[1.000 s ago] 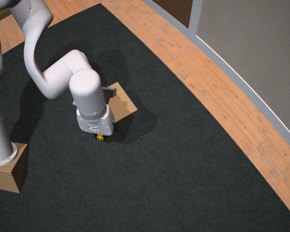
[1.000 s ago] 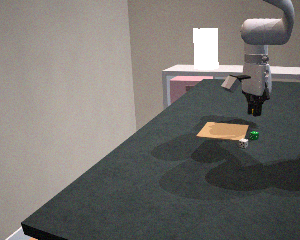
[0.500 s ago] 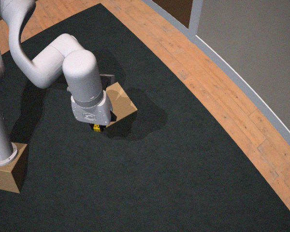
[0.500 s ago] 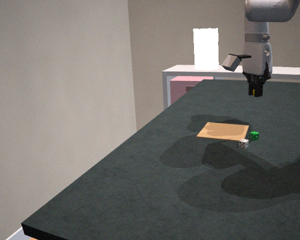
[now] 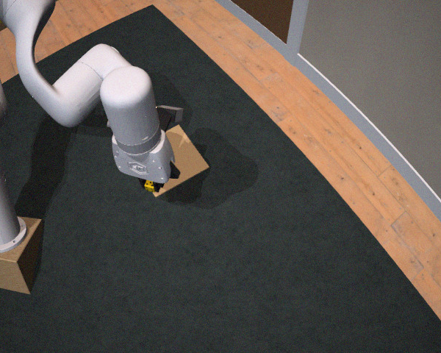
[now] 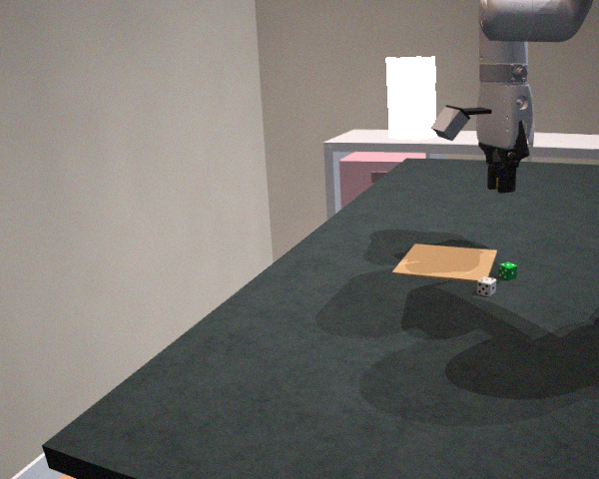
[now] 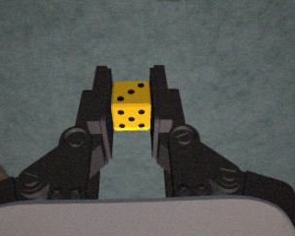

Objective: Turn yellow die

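Note:
My gripper [image 7: 131, 86] is shut on the yellow die [image 7: 131, 105] and holds it high above the table. The die also shows under the hand in the top view [image 5: 149, 185]; in the exterior view the fingers [image 6: 501, 183] hide most of it. The green die [image 6: 507, 270] lies on the table just off the mat's right edge. A white die [image 6: 486, 286] lies at the mat's near right corner.
The arm's base stands on a wooden block [image 5: 8, 262] at the left of the table. A white shelf with a pink box [image 6: 371, 170] stands behind the table's far edge. The arm hides the green and white dice in the top view.

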`<action>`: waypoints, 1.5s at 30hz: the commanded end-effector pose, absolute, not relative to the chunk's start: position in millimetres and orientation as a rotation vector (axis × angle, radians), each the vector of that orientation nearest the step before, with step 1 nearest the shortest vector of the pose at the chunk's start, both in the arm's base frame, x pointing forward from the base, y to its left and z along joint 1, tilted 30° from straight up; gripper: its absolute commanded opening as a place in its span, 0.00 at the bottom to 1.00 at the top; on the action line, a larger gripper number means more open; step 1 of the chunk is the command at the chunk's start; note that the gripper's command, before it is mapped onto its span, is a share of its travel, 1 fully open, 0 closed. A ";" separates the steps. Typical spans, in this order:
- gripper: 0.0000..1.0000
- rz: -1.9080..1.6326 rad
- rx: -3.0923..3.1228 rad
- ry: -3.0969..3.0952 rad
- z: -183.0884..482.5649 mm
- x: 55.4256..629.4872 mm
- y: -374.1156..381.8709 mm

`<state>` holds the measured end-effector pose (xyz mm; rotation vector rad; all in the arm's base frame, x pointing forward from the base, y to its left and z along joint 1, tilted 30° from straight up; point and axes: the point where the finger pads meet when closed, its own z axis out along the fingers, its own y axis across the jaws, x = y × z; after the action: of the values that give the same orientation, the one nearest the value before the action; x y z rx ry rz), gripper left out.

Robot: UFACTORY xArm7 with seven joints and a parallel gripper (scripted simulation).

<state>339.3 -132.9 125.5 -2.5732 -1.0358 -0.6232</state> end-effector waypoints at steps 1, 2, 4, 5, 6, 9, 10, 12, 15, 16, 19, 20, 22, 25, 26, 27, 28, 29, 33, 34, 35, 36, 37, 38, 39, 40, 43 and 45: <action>0.15 -0.571 -2.636 -0.802 138.4 357.7 -119.6; 0.15 -0.570 -2.638 -0.794 138.8 358.3 -119.0; 0.15 -0.554 -2.651 -0.716 142.9 364.0 -113.4; 0.15 -0.547 -2.657 -0.679 144.8 366.7 -110.7; 0.15 -0.541 -2.661 -0.647 146.5 369.0 -108.3; 0.15 -0.522 -2.672 -0.554 151.5 375.5 -101.2; 0.15 -0.515 -2.676 -0.520 153.3 377.8 -98.5; 0.15 -0.505 -2.680 -0.473 155.8 381.0 -94.7; 0.15 -0.489 -2.684 -0.396 160.0 386.2 -88.2; 0.15 -0.476 -2.686 -0.335 163.3 390.1 -83.0; 0.15 -0.459 -2.687 -0.255 167.6 395.2 -76.0; 0.15 -0.452 -2.687 -0.223 169.4 397.2 -73.1; 0.15 -0.438 -2.685 -0.159 172.9 401.0 -67.2; 0.15 -0.417 -2.680 -0.066 178.1 406.5 -58.4; 0.15 -0.411 -2.679 -0.041 179.5 407.9 -56.0; 0.15 -0.408 -2.677 -0.025 180.4 408.8 -54.4; 0.15 -0.405 -2.677 -0.016 180.9 409.3 -53.5; 0.15 -0.405 -2.676 -0.012 181.1 409.5 -53.1; 0.15 -0.405 -2.676 -0.012 181.1 409.6 -53.1; 0.15 -0.407 -2.676 -0.011 181.1 409.6 -53.0; 0.15 -0.412 -2.675 -0.010 181.1 409.6 -52.9; 0.15 -0.421 -2.673 -0.009 181.2 409.7 -52.8; 0.15 -0.436 -2.669 -0.006 181.3 409.7 -52.5; 0.15 -0.456 -2.665 -0.003 181.3 409.7 -52.3; 0.15 -0.483 -2.660 0.003 181.3 409.6 -52.1; 0.15 -0.516 -2.654 0.010 181.3 409.3 -52.1; 0.15 -0.643 -2.627 0.039 181.2 408.2 -52.1; 0.15 -0.723 -2.608 0.058 181.1 407.3 -52.2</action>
<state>407.6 -52.2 179.6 -2.6567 0.0146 -0.5115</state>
